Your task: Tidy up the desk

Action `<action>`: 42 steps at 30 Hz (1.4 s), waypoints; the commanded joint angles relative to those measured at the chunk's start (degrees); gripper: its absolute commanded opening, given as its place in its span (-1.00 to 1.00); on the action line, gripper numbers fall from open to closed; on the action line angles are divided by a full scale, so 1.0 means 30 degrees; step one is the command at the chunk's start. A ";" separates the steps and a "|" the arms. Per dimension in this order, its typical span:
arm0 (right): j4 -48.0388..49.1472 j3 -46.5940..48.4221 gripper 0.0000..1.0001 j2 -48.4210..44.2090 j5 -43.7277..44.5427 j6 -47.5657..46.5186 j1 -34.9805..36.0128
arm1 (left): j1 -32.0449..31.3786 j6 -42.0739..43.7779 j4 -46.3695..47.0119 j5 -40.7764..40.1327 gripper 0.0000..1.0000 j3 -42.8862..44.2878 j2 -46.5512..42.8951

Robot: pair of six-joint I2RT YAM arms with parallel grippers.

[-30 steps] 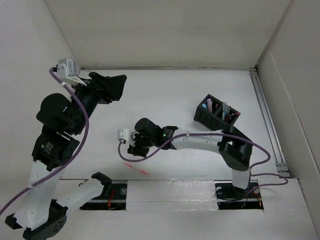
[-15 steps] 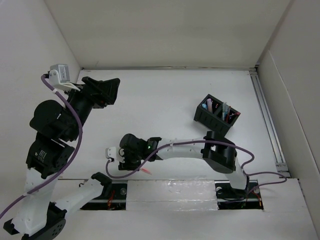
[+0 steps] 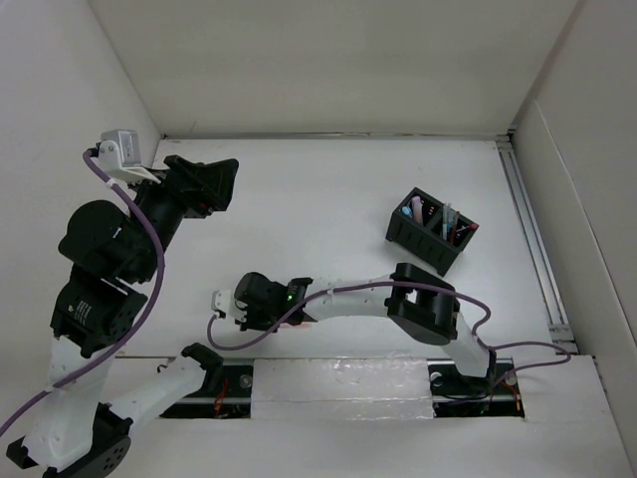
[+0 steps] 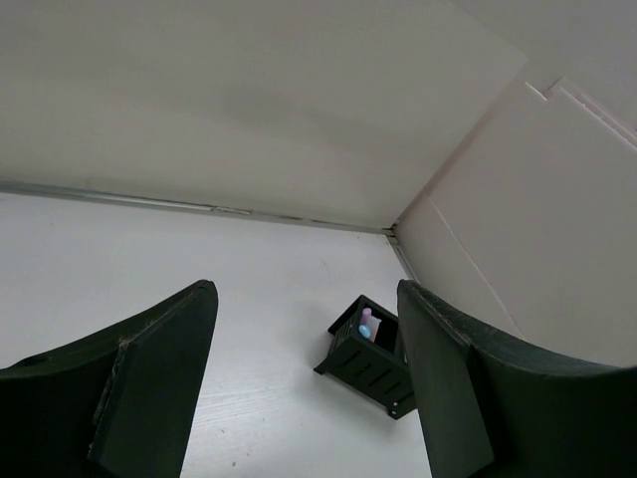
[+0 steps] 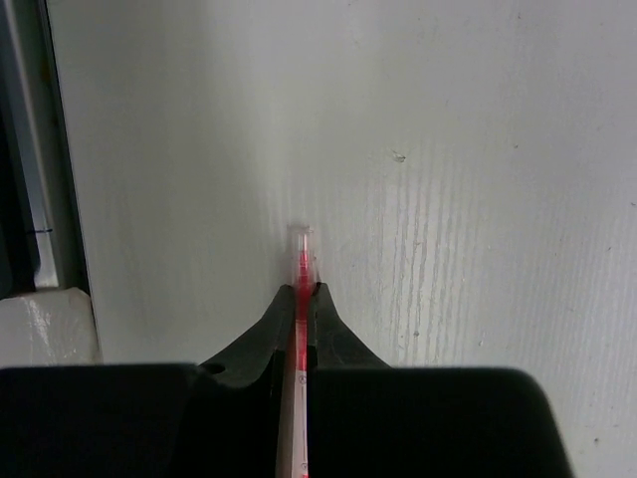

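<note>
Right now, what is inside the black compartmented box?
Pink, light-blue and red pen-like items stand in the black box; its walls hide their lower ends and the compartment floors.

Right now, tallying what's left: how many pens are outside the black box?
1: a red pen clamped in the right pincer, at the desk by its front edge. Others may be hidden.

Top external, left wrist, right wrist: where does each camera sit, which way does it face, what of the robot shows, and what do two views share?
Top external: above and behind the bases, looking down on the desk; both arms show, with left gripper and right gripper.
Left wrist: raised, facing across the desk toward the far right corner; its two open fingers frame the view.
Right wrist: low, pointing down at the desk; its fingers are shut on a red pen.
Shared: top external and left wrist both show the black organizer.
</note>
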 commanded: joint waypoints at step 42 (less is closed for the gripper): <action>2.4806 -1.9237 -1.00 -1.8220 -1.3407 1.2017 -2.9336 | -0.0072 0.0056 0.3740 0.5923 0.45 -0.7316 0.4583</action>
